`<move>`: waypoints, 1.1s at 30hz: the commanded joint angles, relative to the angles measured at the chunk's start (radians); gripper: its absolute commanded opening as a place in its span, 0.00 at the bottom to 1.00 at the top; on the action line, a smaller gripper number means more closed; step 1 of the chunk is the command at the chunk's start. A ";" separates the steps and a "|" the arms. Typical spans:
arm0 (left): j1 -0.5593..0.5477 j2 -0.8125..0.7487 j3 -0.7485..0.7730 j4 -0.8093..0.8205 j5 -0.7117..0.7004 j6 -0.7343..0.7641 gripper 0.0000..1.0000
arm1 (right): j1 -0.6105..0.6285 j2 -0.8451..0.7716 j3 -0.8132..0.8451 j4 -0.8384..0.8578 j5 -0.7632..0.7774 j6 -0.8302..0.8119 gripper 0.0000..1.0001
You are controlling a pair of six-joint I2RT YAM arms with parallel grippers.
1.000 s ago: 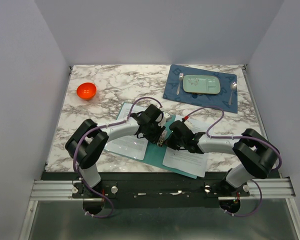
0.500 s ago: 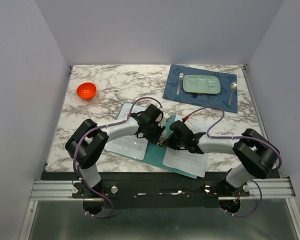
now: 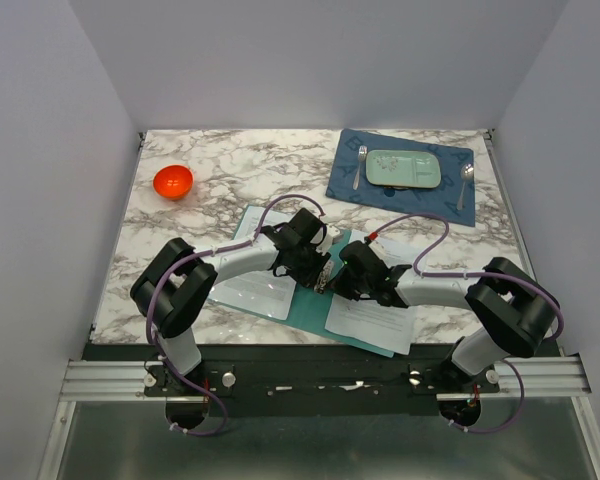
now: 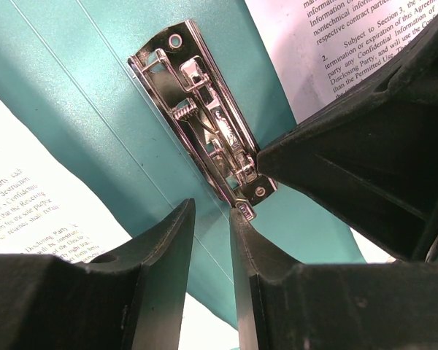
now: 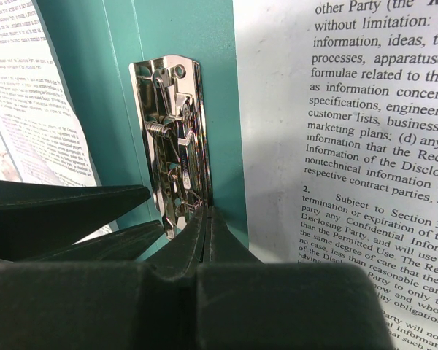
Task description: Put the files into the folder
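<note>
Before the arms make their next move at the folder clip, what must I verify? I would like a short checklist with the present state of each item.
1. Flat teal-green folder lies open on the marble table: ok.
2. Shiny metal clip at its spine is uncovered: ok.
3. Right gripper shut, tips at the clip's near end: ok.
4. Left gripper narrowly open, nothing between its fingers: ok.
5. White printed paper sheet on the right leaf tucked under the clip: not ok, teal shows between them.
6. Clip opened: cannot tell.
</note>
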 commanded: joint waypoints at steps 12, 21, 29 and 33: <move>-0.031 -0.017 0.013 0.009 0.087 -0.014 0.39 | 0.000 0.070 -0.053 -0.118 0.007 -0.015 0.00; -0.030 -0.055 -0.001 0.005 0.074 -0.018 0.45 | 0.000 0.073 -0.058 -0.118 0.007 -0.008 0.00; -0.002 -0.046 -0.011 0.014 0.033 -0.017 0.45 | 0.002 0.070 -0.072 -0.112 0.010 0.001 0.00; 0.035 -0.048 -0.016 0.015 0.030 -0.011 0.44 | 0.002 0.061 -0.084 -0.113 0.017 0.007 0.00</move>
